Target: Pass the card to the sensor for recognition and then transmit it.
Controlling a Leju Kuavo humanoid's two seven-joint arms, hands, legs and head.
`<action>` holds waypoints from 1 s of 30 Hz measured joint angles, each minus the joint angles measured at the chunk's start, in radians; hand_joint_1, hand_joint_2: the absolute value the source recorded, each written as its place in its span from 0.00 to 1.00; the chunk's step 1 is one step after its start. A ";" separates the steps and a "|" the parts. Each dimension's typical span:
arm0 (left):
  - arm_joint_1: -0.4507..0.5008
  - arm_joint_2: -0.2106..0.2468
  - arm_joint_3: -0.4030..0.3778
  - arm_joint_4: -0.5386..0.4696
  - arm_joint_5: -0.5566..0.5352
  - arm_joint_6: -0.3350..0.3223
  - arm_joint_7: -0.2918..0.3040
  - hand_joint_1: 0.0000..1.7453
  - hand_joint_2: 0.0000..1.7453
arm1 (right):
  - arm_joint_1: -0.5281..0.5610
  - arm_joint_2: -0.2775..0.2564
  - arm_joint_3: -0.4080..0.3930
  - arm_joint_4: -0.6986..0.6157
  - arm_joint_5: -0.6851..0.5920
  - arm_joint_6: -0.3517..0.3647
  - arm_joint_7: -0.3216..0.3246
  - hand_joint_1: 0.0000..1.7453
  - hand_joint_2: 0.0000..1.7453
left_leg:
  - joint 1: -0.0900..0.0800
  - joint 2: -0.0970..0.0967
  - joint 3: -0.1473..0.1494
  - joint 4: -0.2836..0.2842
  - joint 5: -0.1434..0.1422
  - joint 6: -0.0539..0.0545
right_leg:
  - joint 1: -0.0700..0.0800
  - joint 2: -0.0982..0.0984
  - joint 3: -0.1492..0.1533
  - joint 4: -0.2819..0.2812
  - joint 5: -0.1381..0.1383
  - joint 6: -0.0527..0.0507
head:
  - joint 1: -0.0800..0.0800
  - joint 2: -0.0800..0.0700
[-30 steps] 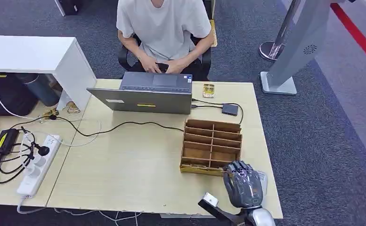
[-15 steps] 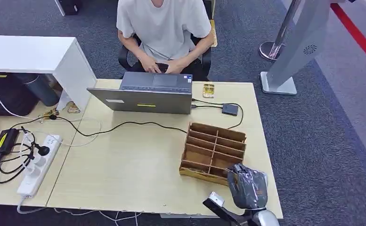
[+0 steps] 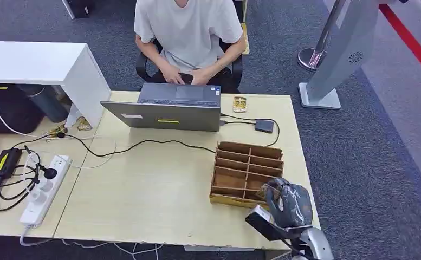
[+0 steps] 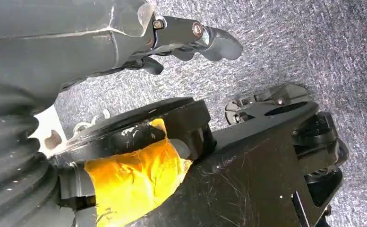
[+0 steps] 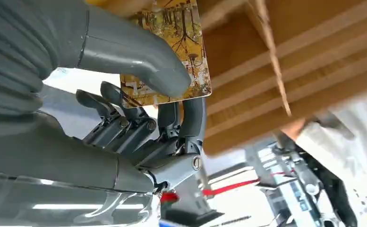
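Note:
My right hand [image 3: 288, 203] hovers at the near right corner of the wooden organizer [image 3: 245, 172]. It pinches a yellow-brown patterned card [image 5: 187, 33] between thumb and fingers; a sliver of that card [image 3: 264, 191] pokes out toward the organizer. The sensor [image 3: 264, 125], a small black box on a cable, lies on the table beyond the organizer, near the laptop. My left hand [image 4: 124, 42] hangs over the grey carpet, its dark fingers [image 4: 209, 40] loosely apart and holding nothing.
A person sits behind the open laptop [image 3: 167, 107] at the far edge of the table [image 3: 143, 195]. A small yellowish object [image 3: 240, 103] lies beside the laptop. Cables and a power strip [image 3: 43, 189] lie at the left. A grey stand [image 3: 332, 59] rises on the carpet at right.
My right hand has moved right and slightly away from the near table edge, with the card in it. The wooden organizer has shifted slightly on the table.

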 joint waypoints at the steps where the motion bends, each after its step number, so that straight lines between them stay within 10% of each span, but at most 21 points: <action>1: 0.000 0.000 0.000 0.000 -0.002 -0.001 0.000 0.00 1.00 | -0.028 -0.014 -0.003 -0.012 -0.041 0.038 -0.011 1.00 1.00 | 0.000 0.000 0.000 0.000 0.000 0.000 | 0.000 0.000 0.000 0.000 0.000 0.000 | 0.000 0.000; 13: -0.001 0.000 0.000 0.000 -0.014 -0.016 0.004 0.00 1.00 | -0.313 -0.137 -0.040 -0.061 -0.356 0.344 -0.028 1.00 1.00 | 0.000 0.000 0.000 0.000 0.001 0.000 | 0.000 0.000 0.000 0.000 0.001 0.000 | 0.000 0.000; 30: -0.006 0.000 0.000 0.000 -0.063 -0.029 0.012 0.00 1.00 | -0.519 -0.143 -0.022 0.075 -0.089 0.155 0.097 1.00 1.00 | 0.000 -0.001 -0.001 0.000 0.001 0.000 | 0.000 0.000 0.000 0.000 0.001 0.000 | 0.000 0.000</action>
